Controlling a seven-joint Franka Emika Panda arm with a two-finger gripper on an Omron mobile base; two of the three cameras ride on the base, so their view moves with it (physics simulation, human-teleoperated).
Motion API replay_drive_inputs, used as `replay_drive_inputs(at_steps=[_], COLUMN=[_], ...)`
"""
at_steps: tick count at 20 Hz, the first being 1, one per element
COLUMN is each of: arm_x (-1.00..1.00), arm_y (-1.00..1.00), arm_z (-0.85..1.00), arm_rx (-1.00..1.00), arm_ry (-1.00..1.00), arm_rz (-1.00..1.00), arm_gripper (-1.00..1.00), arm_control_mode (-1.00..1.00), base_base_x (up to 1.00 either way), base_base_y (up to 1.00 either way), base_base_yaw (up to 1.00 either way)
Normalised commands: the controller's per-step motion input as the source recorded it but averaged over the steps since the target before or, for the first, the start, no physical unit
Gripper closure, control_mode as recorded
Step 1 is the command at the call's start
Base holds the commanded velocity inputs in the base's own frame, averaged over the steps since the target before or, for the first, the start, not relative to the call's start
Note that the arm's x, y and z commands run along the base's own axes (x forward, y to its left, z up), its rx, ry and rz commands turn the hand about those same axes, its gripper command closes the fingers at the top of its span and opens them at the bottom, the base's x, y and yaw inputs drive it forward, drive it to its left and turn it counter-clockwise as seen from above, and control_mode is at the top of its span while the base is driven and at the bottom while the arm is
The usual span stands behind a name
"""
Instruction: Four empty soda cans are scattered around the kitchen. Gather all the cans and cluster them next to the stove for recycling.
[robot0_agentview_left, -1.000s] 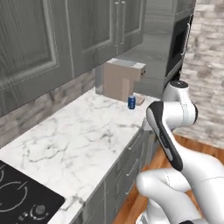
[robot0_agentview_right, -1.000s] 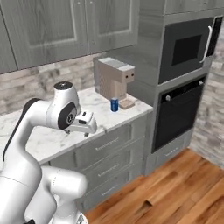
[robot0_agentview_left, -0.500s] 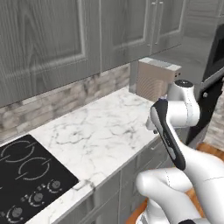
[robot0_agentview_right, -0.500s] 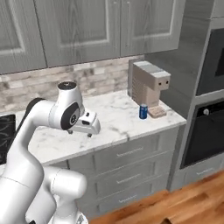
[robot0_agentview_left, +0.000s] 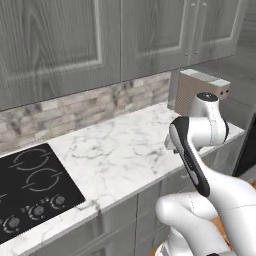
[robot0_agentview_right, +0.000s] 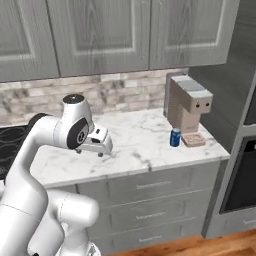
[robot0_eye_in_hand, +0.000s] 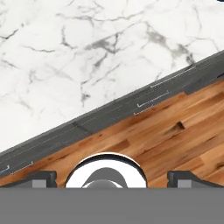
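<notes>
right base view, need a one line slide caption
Blue soda can beside the coffee machine on the marble counter; open gripper empty.

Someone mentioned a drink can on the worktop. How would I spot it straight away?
Find the marble counter and follow it to the boxy brown machine at its right end. The soda can, small, blue and silver-topped, stands just left of the machine's base.

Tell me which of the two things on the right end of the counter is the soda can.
The short blue soda can with the silvery top. It stands just left of the far taller tan, boxy machine, near the marble counter's front edge.
</notes>
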Motion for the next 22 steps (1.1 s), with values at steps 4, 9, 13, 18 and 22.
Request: replay_drive_inputs(at_steps=[4, 9, 13, 18, 22], arm_x=[0.00, 0.00, 0.00, 0.00, 0.00], arm_y=[0.00, 0.00, 0.00, 0.00, 0.00], arm_z=[0.00, 0.00, 0.00, 0.00, 0.00], arm_rx=[0.00, 0.00, 0.00, 0.00, 0.00], arm_ry=[0.00, 0.00, 0.00, 0.00, 0.00], arm_rz=[0.00, 0.00, 0.00, 0.00, 0.00], arm_gripper=[-1.00, -1.00, -1.00, -1.00, -1.00], arm_control_mode=[1.00, 1.00, 1.00, 1.00, 1.00], base_base_x=[0.00, -0.02, 0.06, 0.14, 0.10], base_base_y=[-0.79, -0.82, -0.48, 0.01, 0.06], base_base_yaw=[0.26, 0.21, 0.05, -0.29, -0.39])
